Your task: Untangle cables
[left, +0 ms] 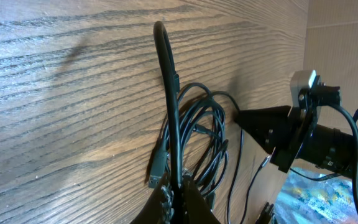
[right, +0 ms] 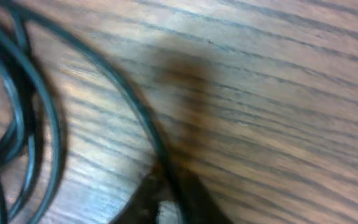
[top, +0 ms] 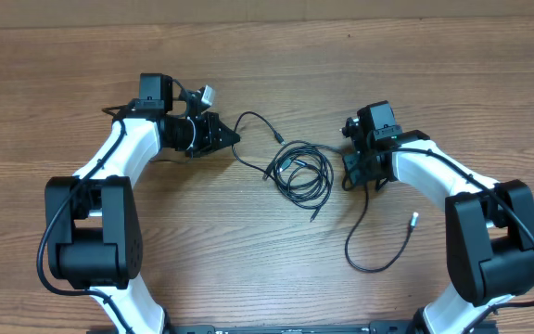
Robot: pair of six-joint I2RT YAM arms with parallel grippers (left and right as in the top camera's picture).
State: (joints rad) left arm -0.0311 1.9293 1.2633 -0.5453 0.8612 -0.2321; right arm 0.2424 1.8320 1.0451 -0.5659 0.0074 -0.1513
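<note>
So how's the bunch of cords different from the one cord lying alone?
The bunch of cords is wound in crossing rings; the loose cord makes one open curve. A strand from the bunch goes into the left claw; the loose cord runs up to the right claw. The bunch sits between the claws; the loose cord lies by the right arm. Both are thin and black.
</note>
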